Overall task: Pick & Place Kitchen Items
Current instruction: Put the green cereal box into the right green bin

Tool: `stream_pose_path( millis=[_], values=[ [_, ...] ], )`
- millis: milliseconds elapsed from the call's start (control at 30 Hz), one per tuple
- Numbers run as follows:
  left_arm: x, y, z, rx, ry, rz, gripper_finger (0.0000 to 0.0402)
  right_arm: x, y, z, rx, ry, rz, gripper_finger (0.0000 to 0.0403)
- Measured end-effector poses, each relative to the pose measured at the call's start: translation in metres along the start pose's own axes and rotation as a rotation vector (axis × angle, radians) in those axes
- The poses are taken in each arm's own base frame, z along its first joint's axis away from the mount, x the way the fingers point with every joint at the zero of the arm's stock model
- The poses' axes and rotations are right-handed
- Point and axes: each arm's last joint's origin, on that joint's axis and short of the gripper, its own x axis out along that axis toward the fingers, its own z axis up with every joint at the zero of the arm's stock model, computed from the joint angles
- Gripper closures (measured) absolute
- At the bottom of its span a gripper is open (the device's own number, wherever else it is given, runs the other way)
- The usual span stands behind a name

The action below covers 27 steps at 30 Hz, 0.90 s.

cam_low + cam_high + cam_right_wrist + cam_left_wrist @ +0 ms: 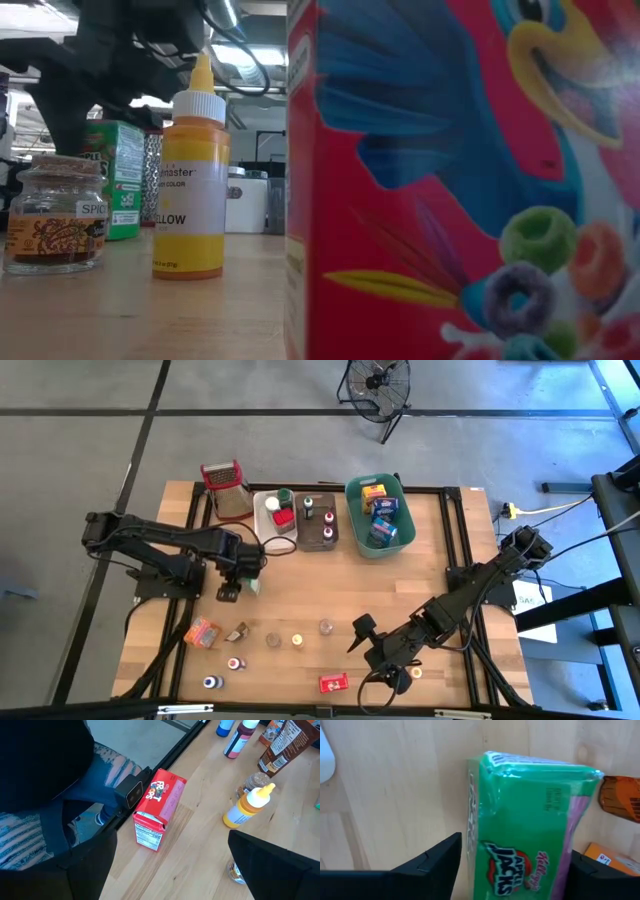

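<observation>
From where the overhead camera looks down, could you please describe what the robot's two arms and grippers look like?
Both arms are black and slender, built of jointed segments, and rise from dark bases at the table's side edges. Black cables loop off the left arm toward the left gripper and trail along the right arm. The right gripper ends in two flat, matte black fingers. No markings are visible on either arm.

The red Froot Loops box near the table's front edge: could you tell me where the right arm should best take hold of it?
The red box stands upright, one narrow face up. Probably best to come straight down and close the right gripper across its two broad sides at mid-length. Those sides are parallel, with clear wood on both; the yellow bottle stands well clear.
</observation>
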Motion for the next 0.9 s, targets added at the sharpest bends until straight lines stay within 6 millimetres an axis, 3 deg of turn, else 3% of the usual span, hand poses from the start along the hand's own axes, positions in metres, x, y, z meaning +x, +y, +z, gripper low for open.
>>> stream_pose_path(
  millis=[433,900],
  values=[
    [-0.005,0.001,0.003,-0.012,-0.020,0.001,0.0253,0.000,0.000,0.000,0.000,0.001,-0.010,0.0018],
    [-0.067,-0.012,0.019,0.016,-0.102,0.097,0.0255,-0.002,-0.009,-0.001,0.062,-0.003,-0.329,0.0018]
  ],
)
